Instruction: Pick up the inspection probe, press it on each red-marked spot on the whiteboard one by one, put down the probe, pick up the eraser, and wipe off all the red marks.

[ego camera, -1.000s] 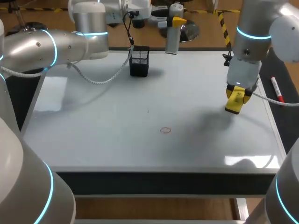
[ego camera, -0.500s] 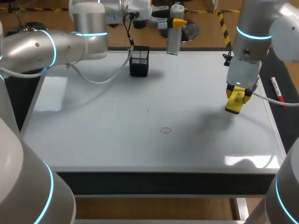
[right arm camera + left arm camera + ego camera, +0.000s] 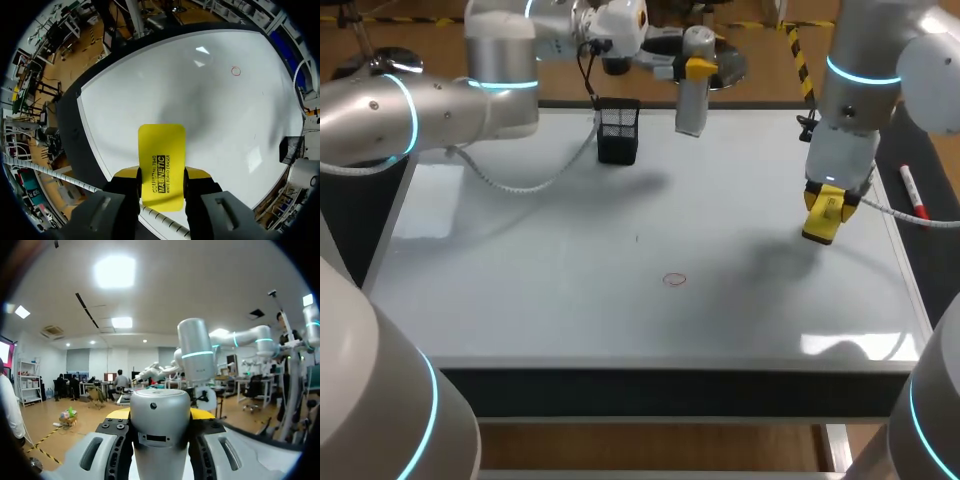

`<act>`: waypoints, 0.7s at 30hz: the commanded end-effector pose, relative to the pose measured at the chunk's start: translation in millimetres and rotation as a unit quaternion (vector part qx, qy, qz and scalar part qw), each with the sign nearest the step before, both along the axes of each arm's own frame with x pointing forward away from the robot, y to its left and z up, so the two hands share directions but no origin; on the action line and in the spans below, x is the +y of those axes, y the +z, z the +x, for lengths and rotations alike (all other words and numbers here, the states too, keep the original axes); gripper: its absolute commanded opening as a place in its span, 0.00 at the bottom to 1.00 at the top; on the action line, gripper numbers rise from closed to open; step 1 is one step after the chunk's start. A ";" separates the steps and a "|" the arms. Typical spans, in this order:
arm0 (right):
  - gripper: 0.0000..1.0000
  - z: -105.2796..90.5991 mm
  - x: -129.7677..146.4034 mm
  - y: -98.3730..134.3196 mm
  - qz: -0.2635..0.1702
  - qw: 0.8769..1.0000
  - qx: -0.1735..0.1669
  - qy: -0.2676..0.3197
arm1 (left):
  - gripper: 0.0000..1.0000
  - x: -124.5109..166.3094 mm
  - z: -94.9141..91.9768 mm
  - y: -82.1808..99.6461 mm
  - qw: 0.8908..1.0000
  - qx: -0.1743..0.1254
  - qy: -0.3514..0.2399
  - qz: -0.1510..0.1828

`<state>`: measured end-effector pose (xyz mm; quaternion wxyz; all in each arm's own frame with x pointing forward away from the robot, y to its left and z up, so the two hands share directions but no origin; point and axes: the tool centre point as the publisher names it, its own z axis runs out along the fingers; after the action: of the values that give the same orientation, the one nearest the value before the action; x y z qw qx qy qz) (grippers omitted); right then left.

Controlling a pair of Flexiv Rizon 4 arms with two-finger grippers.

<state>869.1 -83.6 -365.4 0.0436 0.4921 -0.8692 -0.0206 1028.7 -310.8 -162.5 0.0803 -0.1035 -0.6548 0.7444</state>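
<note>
One thin red ring [image 3: 674,279] is the only red mark I can see on the flat white whiteboard [image 3: 520,280]. It lies near the board's middle and is unwiped, so the wiping step is left to do.

The grey cylindrical inspection probe [image 3: 691,100] has not been put down. The left claw [image 3: 161,414] pinches it from both sides and holds it above the board's far edge, just beside the black mesh pen holder [image 3: 618,130].

The right claw [image 3: 161,174] is already clamped on the flat yellow magnetic eraser [image 3: 161,145]. It hangs over the board's right part, well apart from the ring. I judge the probing still to be done, with setting the probe down and wiping remaining.

Nothing lies between eraser and ring. A red-and-white marker pen [image 3: 912,190] rests on the dark bench [image 3: 925,270] beside the board's right edge, out of the way.
</note>
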 end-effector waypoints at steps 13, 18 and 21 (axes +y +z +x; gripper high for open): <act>0.00 0.2 -0.4 0.6 -0.001 1.000 0.000 0.001 | 0.00 38.8 -90.3 -7.1 0.999 0.007 0.036 -0.009; 0.00 0.2 -0.4 0.6 -0.001 1.000 0.000 0.001 | 0.00 42.7 -112.8 -9.4 0.999 0.010 0.038 -0.012; 0.00 0.2 -0.4 0.6 -0.001 1.000 0.000 0.001 | 0.00 43.9 -127.0 -11.8 0.999 0.011 0.040 -0.009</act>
<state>869.0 -83.6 -365.4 0.0433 0.4921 -0.8692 -0.0206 922.6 -273.8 -177.0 0.0988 -0.1183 -0.6434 0.7499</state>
